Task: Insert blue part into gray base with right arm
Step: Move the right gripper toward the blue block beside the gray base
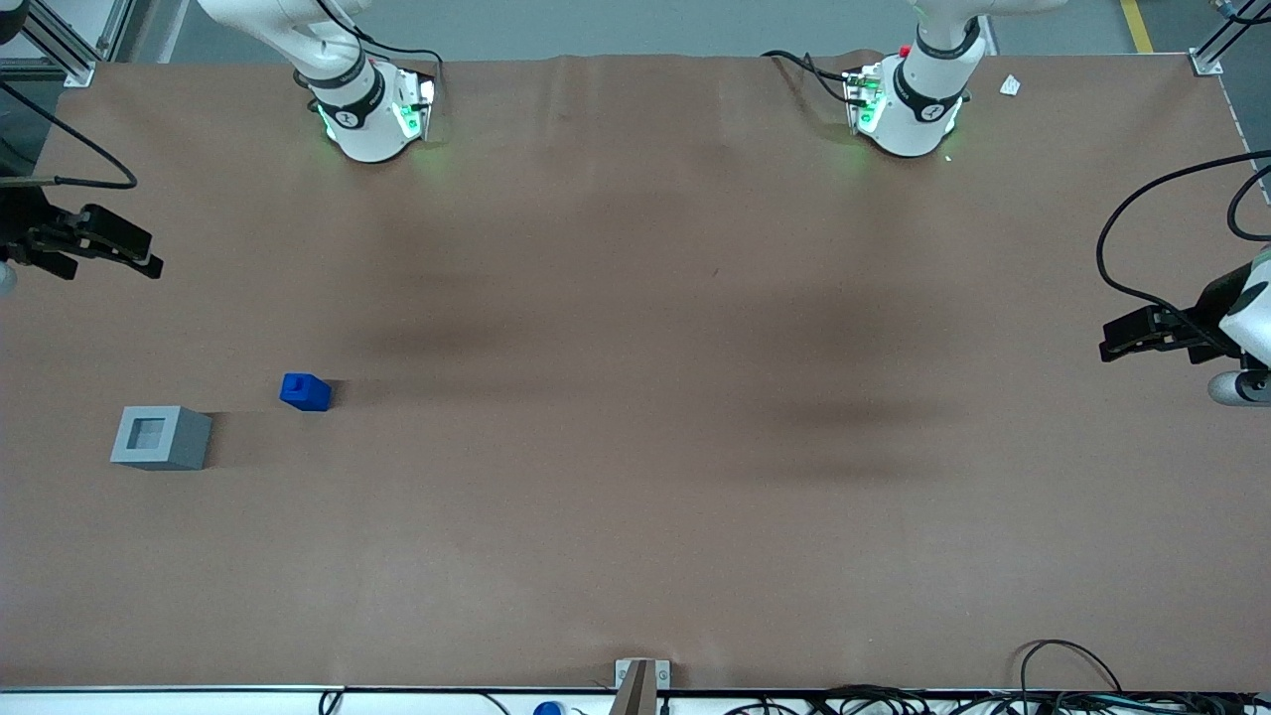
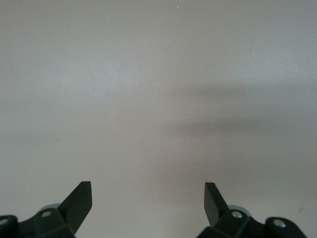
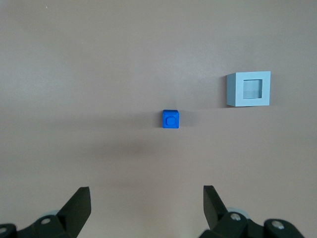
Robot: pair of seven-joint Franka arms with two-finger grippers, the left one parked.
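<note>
Your right arm's jaws (image 3: 143, 203) stand wide apart, holding nothing, high above the brown surface (image 1: 635, 497) at the working arm's end. The blue part (image 1: 305, 391) sits near the gray base (image 1: 160, 437), not touching it, slightly farther from the front camera, stub up.

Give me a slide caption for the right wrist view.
Open gripper above the blue part, apart from the gray base.
</note>
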